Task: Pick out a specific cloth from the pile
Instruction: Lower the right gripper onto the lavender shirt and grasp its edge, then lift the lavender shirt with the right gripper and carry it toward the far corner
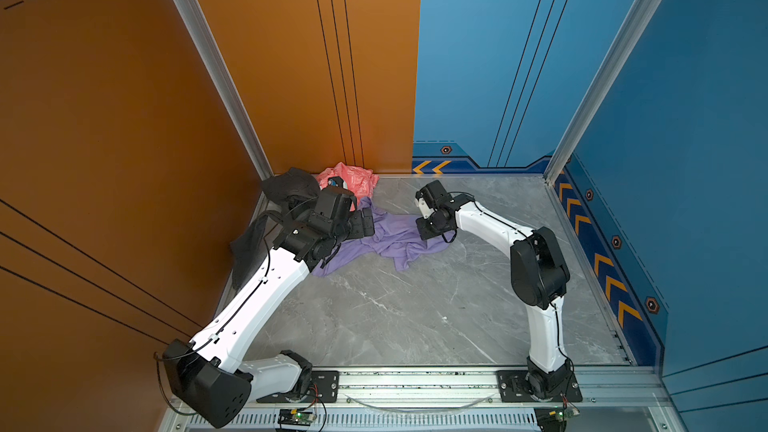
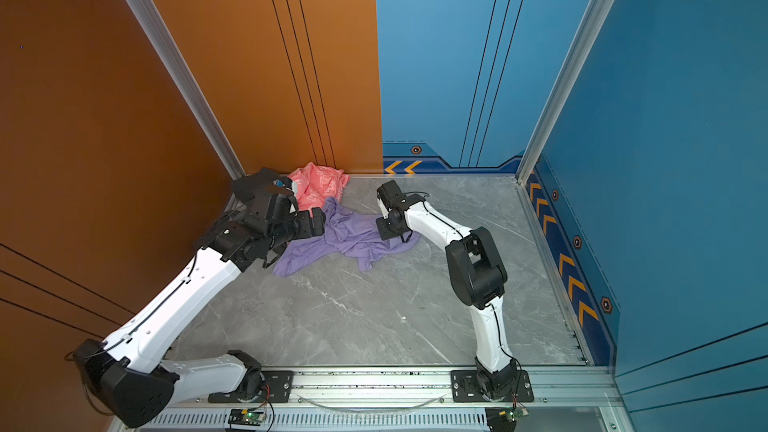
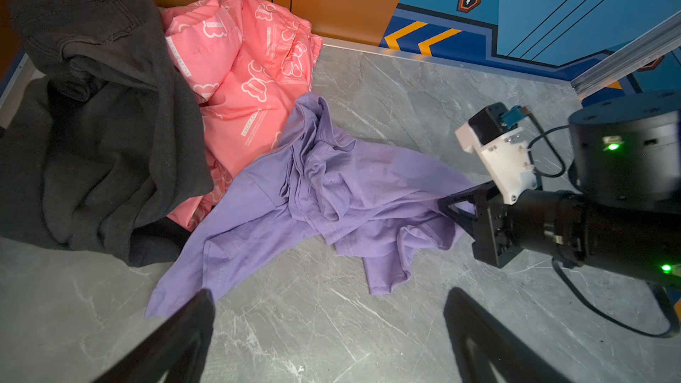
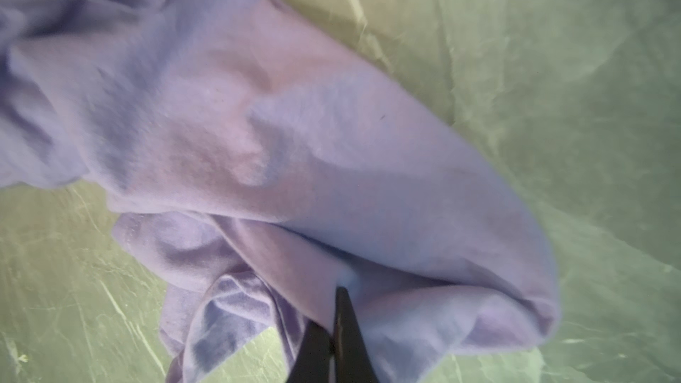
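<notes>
The cloth (image 1: 392, 238) (image 2: 353, 236) (image 3: 331, 186) (image 4: 294, 141), plain lavender, lies crumpled and spread on the grey table in front of the pile, its far end touching the pink garment. The pile sits in the back left corner: a dark grey-black garment (image 1: 291, 189) (image 3: 103, 123) and a salmon pink one with white print (image 1: 353, 180) (image 3: 239, 79). My right gripper (image 1: 428, 228) (image 3: 455, 204) (image 4: 337, 311) is shut on a fold at the cloth's right edge. My left gripper (image 1: 365, 222) (image 3: 331, 296) hovers open over the cloth's left part, holding nothing.
The marble table (image 1: 415, 305) is boxed in by an orange wall (image 1: 291, 76) at the back left and blue walls (image 1: 665, 160) at the back and right. An aluminium rail (image 1: 415, 384) with both arm bases runs along the front edge.
</notes>
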Robot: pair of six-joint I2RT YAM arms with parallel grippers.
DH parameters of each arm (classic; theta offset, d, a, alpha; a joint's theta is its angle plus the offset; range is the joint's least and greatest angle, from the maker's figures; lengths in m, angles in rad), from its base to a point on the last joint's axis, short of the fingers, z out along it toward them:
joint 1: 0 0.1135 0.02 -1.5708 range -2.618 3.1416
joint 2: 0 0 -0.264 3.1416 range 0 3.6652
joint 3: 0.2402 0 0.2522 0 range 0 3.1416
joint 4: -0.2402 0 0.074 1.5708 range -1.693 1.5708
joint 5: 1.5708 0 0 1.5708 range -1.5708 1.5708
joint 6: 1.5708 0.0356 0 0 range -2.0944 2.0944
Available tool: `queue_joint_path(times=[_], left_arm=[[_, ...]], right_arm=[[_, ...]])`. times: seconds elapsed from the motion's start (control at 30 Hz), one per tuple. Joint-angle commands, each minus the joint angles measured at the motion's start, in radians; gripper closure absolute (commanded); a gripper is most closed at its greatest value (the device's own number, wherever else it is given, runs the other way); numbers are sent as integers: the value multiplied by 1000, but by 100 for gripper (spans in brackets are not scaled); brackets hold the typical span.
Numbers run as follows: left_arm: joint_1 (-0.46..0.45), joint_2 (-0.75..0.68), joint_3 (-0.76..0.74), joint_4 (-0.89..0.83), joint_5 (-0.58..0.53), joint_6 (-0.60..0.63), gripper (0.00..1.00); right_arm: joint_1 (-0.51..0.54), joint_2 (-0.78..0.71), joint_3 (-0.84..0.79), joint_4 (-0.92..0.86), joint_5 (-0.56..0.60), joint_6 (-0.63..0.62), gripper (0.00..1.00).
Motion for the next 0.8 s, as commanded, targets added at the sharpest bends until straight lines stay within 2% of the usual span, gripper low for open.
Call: queue_joint_path(times=[0.0,0.27,0.53,0.77], left_arm=[[-14,4,37,19,-51,45,2],[-29,-5,34,38,-72,50,2],[-45,-3,26,76,-82,27,2],[-49,0,25,108,-88,29,2]], right_arm=[[-40,-96,63,-16,26,-12,100],[-180,-205,188,55,11,24,100],[-378,-278,328,202,-26,187,100],[-494,-321,380,407,-44,309,100]])
